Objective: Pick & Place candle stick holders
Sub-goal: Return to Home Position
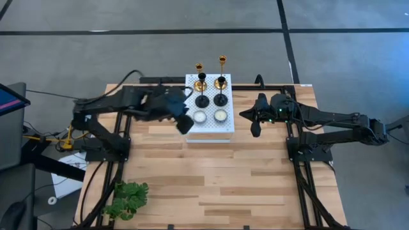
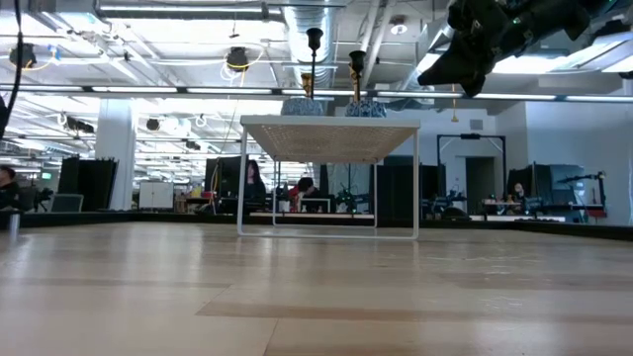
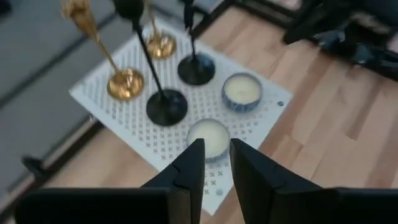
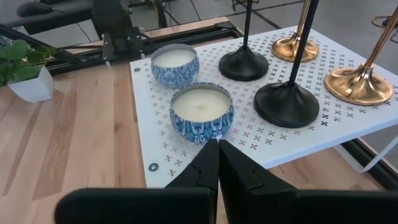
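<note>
Standing upright on the white shelf [image 1: 209,131] at the desk's [image 1: 211,185] twelve o'clock edge, the four candle stick holders [image 1: 202,100] form two rows, gold pair [image 1: 200,85] behind black pair [image 1: 220,99], with two candles [image 1: 200,116] in front. The left gripper [image 1: 185,123] hovers at the shelf's seven o'clock corner, jaws slightly spread and empty. The right gripper [image 1: 246,116] hangs off its three o'clock side, jaws pressed together. With the vertical stems at roughly one o'clock from the left jaws and ten o'clock from the right, I'd judge each arm should back outward, not across them.
</note>
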{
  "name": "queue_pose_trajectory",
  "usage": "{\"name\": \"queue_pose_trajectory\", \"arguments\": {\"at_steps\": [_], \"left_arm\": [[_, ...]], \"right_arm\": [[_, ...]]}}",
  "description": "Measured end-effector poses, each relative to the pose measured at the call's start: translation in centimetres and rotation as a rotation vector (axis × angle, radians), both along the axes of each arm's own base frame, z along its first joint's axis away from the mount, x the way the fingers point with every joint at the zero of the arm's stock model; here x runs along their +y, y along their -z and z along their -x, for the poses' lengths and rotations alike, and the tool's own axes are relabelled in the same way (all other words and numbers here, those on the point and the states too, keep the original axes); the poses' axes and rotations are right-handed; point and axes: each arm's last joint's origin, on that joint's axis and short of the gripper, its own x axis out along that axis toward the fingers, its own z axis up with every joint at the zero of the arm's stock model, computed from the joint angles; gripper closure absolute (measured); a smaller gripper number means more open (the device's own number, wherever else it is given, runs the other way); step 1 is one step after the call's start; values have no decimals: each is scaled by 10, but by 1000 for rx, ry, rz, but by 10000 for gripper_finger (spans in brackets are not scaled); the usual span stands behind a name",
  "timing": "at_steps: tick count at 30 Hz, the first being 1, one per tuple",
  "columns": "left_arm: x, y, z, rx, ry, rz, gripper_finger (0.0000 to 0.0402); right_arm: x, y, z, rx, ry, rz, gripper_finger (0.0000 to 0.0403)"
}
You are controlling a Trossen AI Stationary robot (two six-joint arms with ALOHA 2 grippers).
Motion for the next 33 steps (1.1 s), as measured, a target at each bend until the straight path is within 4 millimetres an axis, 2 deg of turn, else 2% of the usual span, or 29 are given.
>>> {"name": "queue_pose_trajectory", "arguments": {"at_steps": [3,6,9,16,20,27,33], "left_arm": [[-13,-8,16,-30,38,-85,338],[-26,-8,26,-36,65,-145,369],[-40,0,29,-22,78,-205,395],[-64,23,39,14,120,-327,398],[-65,30,52,-24,135,-322,398],[-53,40,76,-186,213,-305,399],[-45,51,93,-357,388,-313,399]], "right_arm": [[0,-1,-1,-14,-1,4,403],[1,-5,-2,-52,-7,13,403],[3,-10,-3,-104,-17,27,403],[12,-19,2,-153,-73,82,403],[17,-26,9,-193,-91,93,403],[21,-37,24,-262,-90,91,403],[24,-48,36,-175,-44,49,403]]}}
